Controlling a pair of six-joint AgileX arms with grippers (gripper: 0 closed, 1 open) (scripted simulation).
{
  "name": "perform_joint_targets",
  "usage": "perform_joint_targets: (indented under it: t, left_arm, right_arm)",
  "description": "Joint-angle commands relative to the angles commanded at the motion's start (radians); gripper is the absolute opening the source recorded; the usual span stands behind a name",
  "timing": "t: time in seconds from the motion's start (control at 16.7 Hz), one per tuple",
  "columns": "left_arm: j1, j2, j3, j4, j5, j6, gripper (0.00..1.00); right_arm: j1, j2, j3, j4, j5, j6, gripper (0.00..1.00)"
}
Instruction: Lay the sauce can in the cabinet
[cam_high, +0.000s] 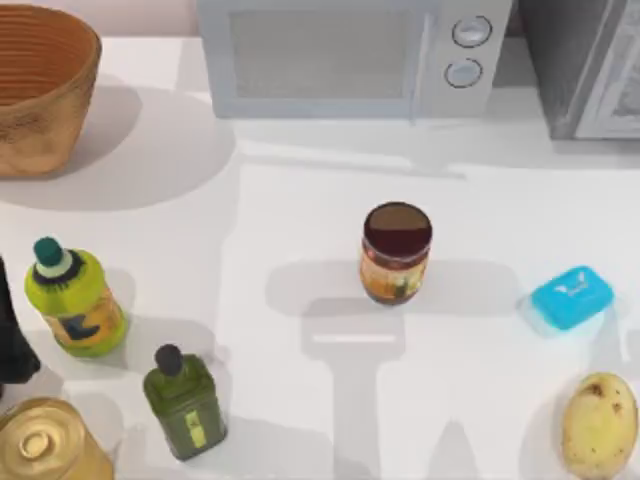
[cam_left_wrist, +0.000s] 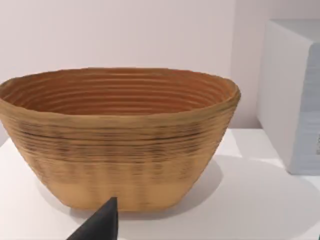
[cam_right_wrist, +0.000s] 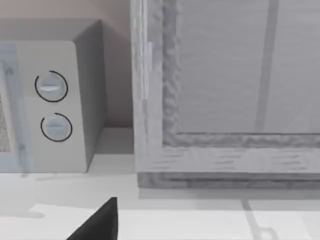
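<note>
The sauce can (cam_high: 396, 252) stands upright near the middle of the table, with a dark maroon top and an orange-red label. Nothing touches it. The cabinet (cam_high: 585, 70) is the grey unit at the back right corner, partly cut off by the picture edge. Its pale framed door panel (cam_right_wrist: 225, 100) faces the right wrist camera from close by. A dark part of my left arm (cam_high: 12, 345) sits at the table's left edge. A dark tip of my left gripper (cam_left_wrist: 100, 225) points toward the basket. A dark tip of my right gripper (cam_right_wrist: 100, 222) lies low before the cabinet.
A white microwave (cam_high: 340, 55) with two knobs stands at the back, left of the cabinet. A woven basket (cam_high: 40, 85) is at the back left. A yellow-green bottle (cam_high: 75, 300), a dark green bottle (cam_high: 183, 400) and a gold-lidded tin (cam_high: 45, 445) crowd the front left. A blue soap (cam_high: 570, 297) and a potato (cam_high: 598, 425) lie at the right.
</note>
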Motion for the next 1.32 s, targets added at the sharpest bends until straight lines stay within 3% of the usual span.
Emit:
perform_joint_targets:
  t: [0.24,0.42,0.9,1.32]
  left_arm:
    - [0.000,0.000,0.000,0.000,0.000,0.000,1.00]
    - [0.000,0.000,0.000,0.000,0.000,0.000,1.00]
    - [0.000,0.000,0.000,0.000,0.000,0.000,1.00]
    - [0.000,0.000,0.000,0.000,0.000,0.000,1.00]
  right_arm:
    - [0.008,0.026,0.022,-0.013,-0.021,-0.028,1.00]
    - [0.032,0.139,0.115,-0.055,-0.088,-0.132,1.00]
    - [0.076,0.783,0.513,-0.163,-0.280,-0.470,1.00]
    - [0.123,1.200,0.813,-0.255,-0.476,-0.699,1.00]
